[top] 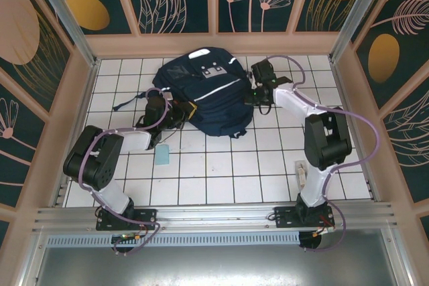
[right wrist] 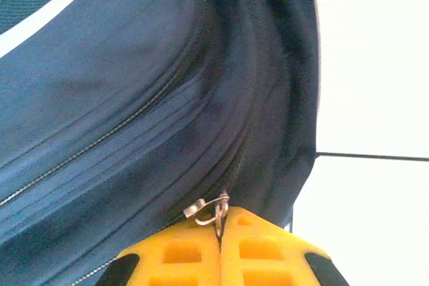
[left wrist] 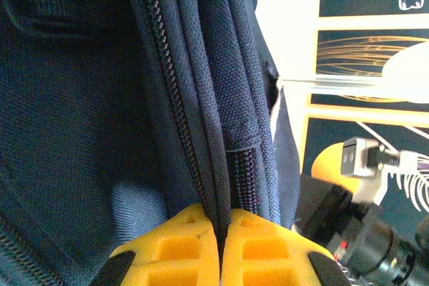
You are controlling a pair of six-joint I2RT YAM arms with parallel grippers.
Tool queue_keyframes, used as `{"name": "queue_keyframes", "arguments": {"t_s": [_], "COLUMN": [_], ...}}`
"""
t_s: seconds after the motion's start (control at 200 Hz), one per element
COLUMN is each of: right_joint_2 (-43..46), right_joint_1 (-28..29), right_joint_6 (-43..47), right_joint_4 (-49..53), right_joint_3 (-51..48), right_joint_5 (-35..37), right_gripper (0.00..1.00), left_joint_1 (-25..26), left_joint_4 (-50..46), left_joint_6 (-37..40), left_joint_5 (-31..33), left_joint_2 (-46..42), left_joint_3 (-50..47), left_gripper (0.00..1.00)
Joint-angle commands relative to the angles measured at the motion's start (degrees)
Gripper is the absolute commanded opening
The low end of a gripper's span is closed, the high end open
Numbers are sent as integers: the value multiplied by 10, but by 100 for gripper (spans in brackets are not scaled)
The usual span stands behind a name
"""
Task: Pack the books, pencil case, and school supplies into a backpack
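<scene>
The left gripper [left wrist: 221, 236] is squeezing tight on a fold of the backpack [top: 208, 88]. The cloth is poking straight out from between its yellow pads [left wrist: 177, 249], and a zipper line [left wrist: 167, 92] is running just beside them. The right gripper [right wrist: 220, 232] is pinching tight too. The little metal zipper pull [right wrist: 209, 208] is sitting right at its fingertips, so it looks like it is holding that pull.

The big blue bag is lying between the two grippers on the table [top: 221, 179]. A small light-blue piece [top: 162, 155] is lying behind the left fingers, outside the bag.

The pull is tiny and shiny, so it could slip out if the right arm tugs fast. If the left fingers let the cloth slide, the whole bag could drag along and the zipper would not open. The zipper could also be catching on the fold.
</scene>
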State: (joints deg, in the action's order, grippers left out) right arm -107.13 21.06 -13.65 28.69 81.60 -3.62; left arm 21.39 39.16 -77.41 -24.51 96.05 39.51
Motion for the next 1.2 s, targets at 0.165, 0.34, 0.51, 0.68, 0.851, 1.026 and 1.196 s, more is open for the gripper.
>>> {"name": "queue_keyframes", "arguments": {"t_s": [0.165, 0.34, 0.51, 0.68, 0.851, 1.026, 1.196], "right_joint_2": [56, 187, 254, 222, 131, 53, 38], "right_joint_1": [-17, -3, 37, 82, 92, 100, 139], "right_joint_6": [9, -58, -155, -233, -258, -277, -263], "right_joint_4": [40, -8, -134, -311, -394, -452, -451], "right_joint_3": [-55, -190, -290, -326, -271, -177, -135], "right_joint_5": [52, -96, -203, -240, -277, -365, -406], "right_gripper": [0, 0, 0, 0, 0, 0, 0], "left_joint_1": [-37, -45, -50, -60, -58, -26, -6], "left_joint_4": [-25, -26, -50, -95, -113, -105, -87], "left_joint_6": [63, 76, 86, 96, 98, 66, 45], "left_joint_5": [-10, -8, -6, 1, -23, -12, 3], "left_joint_2": [32, 102, 153, 132, 58, -28, -21], "left_joint_3": [56, 132, 216, 232, 170, 75, 67], "left_gripper": [0, 0, 15, 71, 74, 75, 76]}}
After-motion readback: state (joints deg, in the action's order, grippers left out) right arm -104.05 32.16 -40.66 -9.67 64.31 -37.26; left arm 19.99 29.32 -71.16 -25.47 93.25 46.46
